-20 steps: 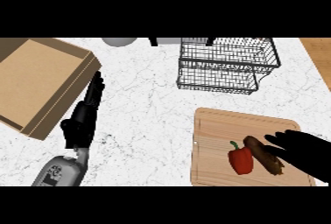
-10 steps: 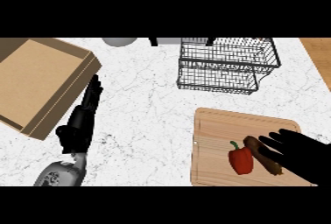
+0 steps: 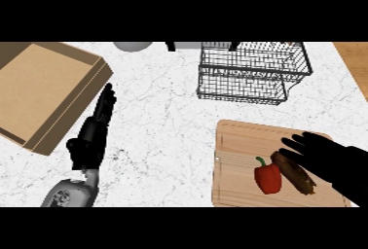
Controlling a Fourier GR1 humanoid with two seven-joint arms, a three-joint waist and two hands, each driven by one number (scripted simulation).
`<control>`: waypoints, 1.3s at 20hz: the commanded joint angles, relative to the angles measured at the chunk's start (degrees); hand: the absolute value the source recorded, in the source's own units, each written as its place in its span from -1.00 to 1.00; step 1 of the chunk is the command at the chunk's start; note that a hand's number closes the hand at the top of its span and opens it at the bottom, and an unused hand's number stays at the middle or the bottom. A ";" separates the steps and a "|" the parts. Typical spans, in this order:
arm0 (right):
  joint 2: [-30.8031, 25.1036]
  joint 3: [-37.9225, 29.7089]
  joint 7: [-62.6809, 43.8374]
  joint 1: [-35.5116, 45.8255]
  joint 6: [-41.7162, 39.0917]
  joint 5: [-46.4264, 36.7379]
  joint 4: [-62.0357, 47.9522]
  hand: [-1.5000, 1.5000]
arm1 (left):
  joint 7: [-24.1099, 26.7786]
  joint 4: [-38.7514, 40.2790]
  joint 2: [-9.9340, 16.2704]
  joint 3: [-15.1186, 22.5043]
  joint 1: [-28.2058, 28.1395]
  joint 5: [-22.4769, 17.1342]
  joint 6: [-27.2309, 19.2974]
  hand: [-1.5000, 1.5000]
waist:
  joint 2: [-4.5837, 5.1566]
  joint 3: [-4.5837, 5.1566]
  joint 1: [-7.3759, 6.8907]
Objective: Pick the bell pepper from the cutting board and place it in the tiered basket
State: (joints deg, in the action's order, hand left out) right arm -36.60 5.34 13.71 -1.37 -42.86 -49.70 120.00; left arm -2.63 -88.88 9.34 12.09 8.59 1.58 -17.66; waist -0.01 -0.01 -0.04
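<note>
My right hand [image 3: 332,156] hovers with relaxed fingers, holding nothing; the bell pepper [image 3: 268,178] looks light and slick, so I'd wrap its body.

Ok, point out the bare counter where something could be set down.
Bare marble lies between the left hand and the cutting board, below the tiered basket. The board's right half is crowded: bell pepper, brown vegetable, right hand.

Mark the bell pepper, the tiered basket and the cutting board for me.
bell pepper [image 3: 268,178]: head view, middle of its red body.
tiered basket [image 3: 244,90]: head view, lower tier's front wire wall.
cutting board [image 3: 237,146]: head view, bare wood by its upper left corner.
</note>
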 commanded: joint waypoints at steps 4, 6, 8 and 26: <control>3.48 2.03 2.36 1.48 2.14 -5.72 -7.64 -1.00 | -0.65 -0.74 -2.06 -0.78 0.66 2.85 0.11 0.00 | 0.02 0.01 -0.06; 2.47 0.96 6.63 -1.56 5.37 -6.61 -9.84 -1.00 | 0.39 0.78 -1.26 -2.87 0.84 1.58 2.09 0.00 | 0.02 0.00 0.11; 3.53 0.92 5.75 -2.04 3.01 -7.58 -7.07 -1.00 | 0.76 -0.16 -3.58 -1.06 -1.89 3.35 1.02 0.00 | -0.02 0.01 0.10; 11.27 5.13 4.71 -0.70 0.11 -11.71 -8.01 -1.00 | 1.37 -1.00 -4.83 -4.97 -2.04 4.68 5.20 0.00 | -0.05 0.02 0.12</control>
State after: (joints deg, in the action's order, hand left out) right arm -27.33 9.34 20.23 -0.75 -39.44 -60.60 108.18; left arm -2.09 -88.75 4.98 7.46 7.84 5.85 -12.88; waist -0.02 0.00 0.03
